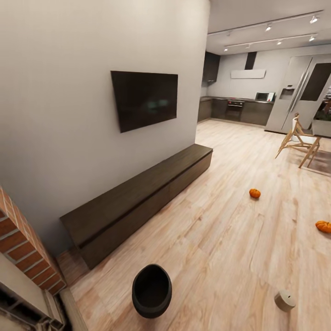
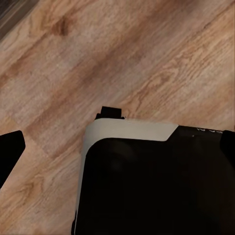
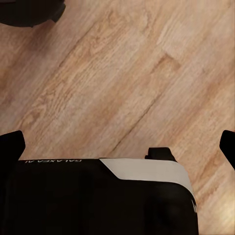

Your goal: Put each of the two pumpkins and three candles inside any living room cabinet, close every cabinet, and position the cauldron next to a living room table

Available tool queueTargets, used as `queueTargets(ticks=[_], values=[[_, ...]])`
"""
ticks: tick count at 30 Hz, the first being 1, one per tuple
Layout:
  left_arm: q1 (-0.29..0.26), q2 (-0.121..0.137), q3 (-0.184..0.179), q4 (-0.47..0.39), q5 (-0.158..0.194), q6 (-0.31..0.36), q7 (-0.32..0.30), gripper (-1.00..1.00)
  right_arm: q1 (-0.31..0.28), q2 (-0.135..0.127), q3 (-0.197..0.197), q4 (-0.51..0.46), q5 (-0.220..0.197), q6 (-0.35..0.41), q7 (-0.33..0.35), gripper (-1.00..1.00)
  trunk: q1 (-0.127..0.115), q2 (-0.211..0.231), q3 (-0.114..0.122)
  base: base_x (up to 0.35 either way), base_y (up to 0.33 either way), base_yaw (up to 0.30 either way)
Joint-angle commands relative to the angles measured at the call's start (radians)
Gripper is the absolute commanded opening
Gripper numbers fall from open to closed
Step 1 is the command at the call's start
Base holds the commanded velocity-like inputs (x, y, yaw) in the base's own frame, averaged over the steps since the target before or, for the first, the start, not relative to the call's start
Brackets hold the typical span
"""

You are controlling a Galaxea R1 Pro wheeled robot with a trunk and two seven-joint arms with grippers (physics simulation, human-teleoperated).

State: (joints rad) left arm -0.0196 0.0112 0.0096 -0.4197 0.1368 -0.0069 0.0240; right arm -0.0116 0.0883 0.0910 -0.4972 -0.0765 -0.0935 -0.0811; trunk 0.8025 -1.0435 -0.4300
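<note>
On the living-room floor: pumpkins and candle lie loose, cabinet shut. Both my grippers' states unreadable. Next: approach candle.

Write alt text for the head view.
A long dark cabinet, closed, runs along the wall under a black TV. On the wood floor lie a black cauldron, two pumpkins and one candle; a kitchen lies beyond.

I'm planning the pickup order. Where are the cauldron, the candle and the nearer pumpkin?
cauldron (image 1: 152, 290), head view, dark inside of its bowl.
candle (image 1: 285, 300), head view, its pale side wall.
nearer pumpkin (image 1: 323, 226), head view, its ribbed orange top.
</note>
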Motion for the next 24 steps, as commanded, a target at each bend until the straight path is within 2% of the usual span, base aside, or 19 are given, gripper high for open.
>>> queueTargets(ticks=[1,8,24], values=[[0.000,0.000,-0.002,0.000,0.010,-0.001,0.002,1.00,-0.001,-0.001,0.008,0.001,-0.008,-0.004,-0.008,1.00,0.000,-0.001,-0.001,0.087,-0.101,0.000],[0.000,0.000,-0.002,0.001,0.010,-0.002,0.002,1.00,-0.001,-0.001,0.008,0.001,-0.007,-0.004,-0.008,1.00,0.000,-0.001,-0.001,0.157,-0.134,0.055],[0.000,-0.001,-0.003,0.002,0.009,-0.002,0.002,1.00,-0.001,-0.001,0.009,0.002,-0.006,-0.004,-0.008,1.00,0.000,-0.001,-0.001,0.043,0.043,0.280]])
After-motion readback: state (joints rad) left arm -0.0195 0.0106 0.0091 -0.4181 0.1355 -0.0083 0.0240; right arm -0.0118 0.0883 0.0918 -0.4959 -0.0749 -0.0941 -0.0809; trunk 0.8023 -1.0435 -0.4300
